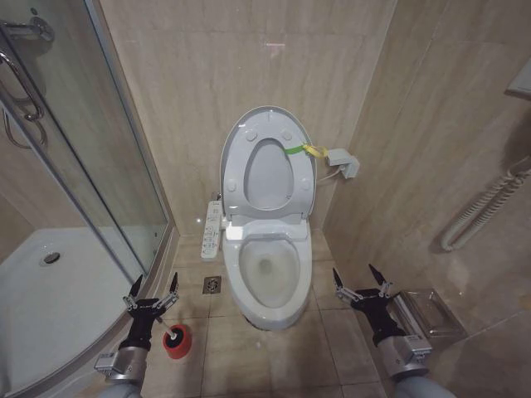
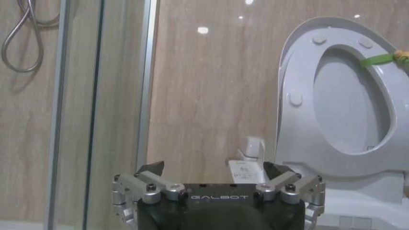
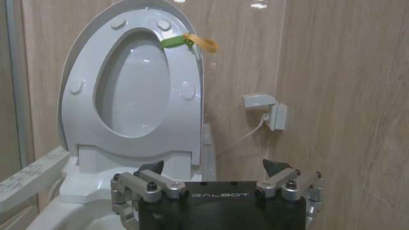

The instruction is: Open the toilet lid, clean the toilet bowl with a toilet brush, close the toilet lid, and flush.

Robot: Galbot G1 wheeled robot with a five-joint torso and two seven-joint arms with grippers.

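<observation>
The toilet lid (image 1: 267, 178) stands raised against the wall, a green-and-yellow strap (image 1: 300, 150) at its rim, with the seat ring (image 1: 233, 170) lifted in front of it. Below, the toilet bowl (image 1: 267, 269) lies open with water at its bottom. The toilet brush (image 1: 176, 341) stands in its red base on the floor left of the bowl. My left gripper (image 1: 154, 287) hangs open just above and left of it, holding nothing. On the other side of the bowl, my right gripper (image 1: 362, 280) is open and empty. Both wrist views face the lid (image 2: 351, 105) (image 3: 134, 91) past open grippers (image 2: 214, 168) (image 3: 214, 165).
A glass shower door (image 1: 83, 166) and white shower tray (image 1: 50, 290) fill the left. A control panel (image 1: 212, 228) hangs beside the bowl, with a floor drain (image 1: 211, 284) below it. A wall socket (image 1: 342, 162) and a metal holder (image 1: 427, 311) are on the right.
</observation>
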